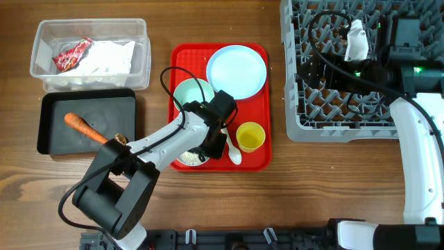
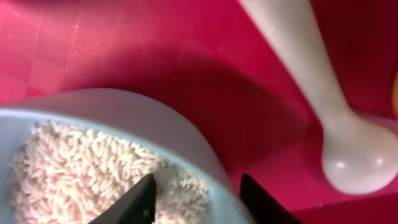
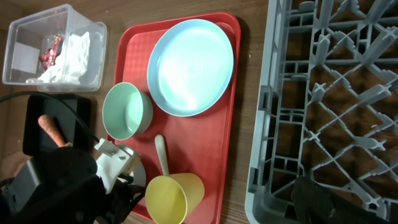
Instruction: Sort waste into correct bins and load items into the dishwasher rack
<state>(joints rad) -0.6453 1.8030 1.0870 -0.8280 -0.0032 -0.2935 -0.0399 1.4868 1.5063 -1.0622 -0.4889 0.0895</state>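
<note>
My left gripper [image 1: 211,149] [image 2: 196,183] is open and straddles the rim of the light-blue bowl [image 1: 186,160] [image 2: 124,106]: one finger is inside on the white rice [image 2: 74,162], the other outside. The white spoon [image 1: 234,153] [image 2: 348,155] and yellow cup [image 1: 250,136] [image 3: 177,196] lie beside it. The blue plate [image 1: 236,71] and pale-green bowl [image 1: 191,94] are further back. The red wrapper [image 1: 73,54] and napkin [image 1: 107,57] lie in the clear tub [image 1: 90,24]. The carrot piece [image 1: 84,126] and brown lump [image 1: 120,139] lie in the black tray [image 1: 118,111]. My right gripper [image 1: 316,73] hovers over the grey rack [image 1: 340,128]; its jaws are unclear.
All the dishes stand on the flat red tray [image 1: 260,160], between the bins on the left and the rack on the right. A black cable loops over the green bowl. Bare wooden table runs along the front edge.
</note>
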